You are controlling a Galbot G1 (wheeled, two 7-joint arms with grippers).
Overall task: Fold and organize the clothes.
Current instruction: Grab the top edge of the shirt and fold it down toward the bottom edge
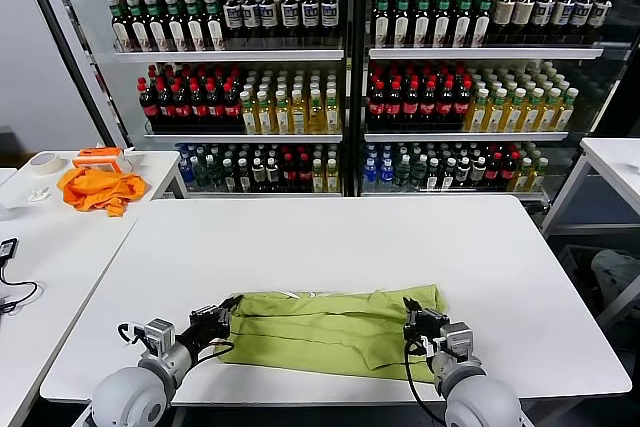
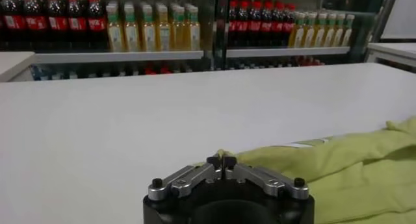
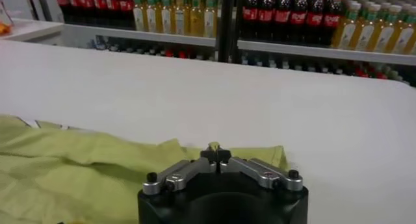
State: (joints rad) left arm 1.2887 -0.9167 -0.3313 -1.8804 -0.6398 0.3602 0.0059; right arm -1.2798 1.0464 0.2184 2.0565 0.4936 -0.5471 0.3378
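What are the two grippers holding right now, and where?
Both are shut on the lime T-shirt: left gripper at its left edge, right gripper at its right edge.

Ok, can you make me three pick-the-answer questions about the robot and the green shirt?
1. Where is the bright orange cloth?
A. on the side table at the robot's left
B. on the shirt
C. on a shelf

2. What colour is the cotton T-shirt?
A. blue
B. lime yellow-green
C. red

3. How are the left gripper and right gripper?
A. wide open
B. shut at the shirt's ends
C. raised high

Answers: 1 A, it lies beside the tape roll. 2 B, shown in every view. 3 B, fingertips meet at the shirt's edges.
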